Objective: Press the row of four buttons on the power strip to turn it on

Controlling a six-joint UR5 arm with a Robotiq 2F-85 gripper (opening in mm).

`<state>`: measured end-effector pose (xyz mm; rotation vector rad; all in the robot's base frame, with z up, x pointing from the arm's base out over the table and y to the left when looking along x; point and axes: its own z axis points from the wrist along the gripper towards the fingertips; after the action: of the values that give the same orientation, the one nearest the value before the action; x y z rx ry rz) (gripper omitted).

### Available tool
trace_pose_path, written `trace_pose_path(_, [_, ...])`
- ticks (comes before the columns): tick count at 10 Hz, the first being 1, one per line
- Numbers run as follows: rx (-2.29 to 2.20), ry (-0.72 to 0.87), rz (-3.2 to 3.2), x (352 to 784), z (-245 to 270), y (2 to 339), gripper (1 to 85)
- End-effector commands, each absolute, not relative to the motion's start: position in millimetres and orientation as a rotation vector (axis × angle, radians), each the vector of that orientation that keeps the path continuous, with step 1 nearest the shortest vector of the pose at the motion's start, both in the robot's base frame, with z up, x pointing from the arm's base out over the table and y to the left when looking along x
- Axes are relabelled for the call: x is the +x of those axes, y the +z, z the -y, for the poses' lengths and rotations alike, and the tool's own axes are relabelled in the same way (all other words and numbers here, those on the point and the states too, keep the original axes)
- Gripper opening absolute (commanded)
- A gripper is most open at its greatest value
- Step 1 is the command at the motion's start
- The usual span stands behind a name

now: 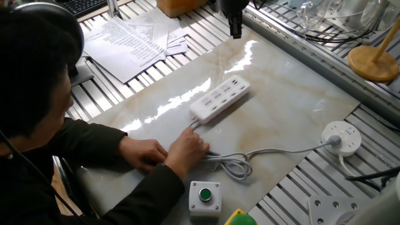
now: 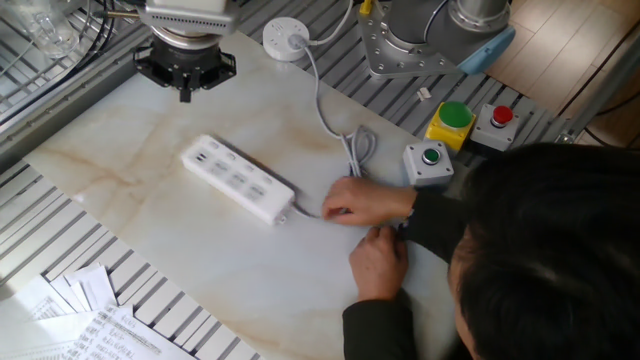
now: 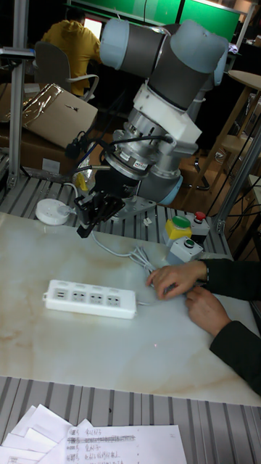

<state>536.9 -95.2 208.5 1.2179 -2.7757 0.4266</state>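
The robot's gripper (image 3: 85, 226) hangs in the air above the far part of a pale marble-patterned table (image 2: 150, 270), pointing down at an angle. Its dark fingers (image 1: 235, 26) are closed. It holds nothing and touches nothing.

The power strip (image 2: 238, 178) lies flat on the table, well apart from the gripper, nearer the middle of the surface. It is a long white bar with four socket groups along its top (image 3: 90, 298). The four buttons cannot be made out clearly in any view.

A light grey cable (image 1: 272, 150) leaves one end of the strip, loops on the table and runs to a round white socket puck (image 1: 341, 138) near the table's edge.

A person in dark sleeves sits at the table. One hand (image 2: 368, 199) rests on the cable just beside the strip's end; the other hand (image 2: 378, 262) lies flat nearby.

Near the person stand a small grey box with a green button (image 2: 430, 159), a yellow box with a larger green button (image 2: 453, 117), and a red button (image 2: 500, 118). Printed papers (image 1: 137, 39) lie beyond the table edge.
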Motion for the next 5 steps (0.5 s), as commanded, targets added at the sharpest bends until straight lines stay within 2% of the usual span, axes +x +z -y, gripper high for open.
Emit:
trace_pose_path(1, [1.246, 0.275, 2.802, 518.6, 97.2, 165.9, 1.0])
trace_pose_path(2, [1.274, 0.33, 2.805, 523.2, 112.2, 147.0, 1.0])
trace_pose_path(5, [1.32, 0.332, 2.824, 520.3, 137.5, 97.5, 1.0])
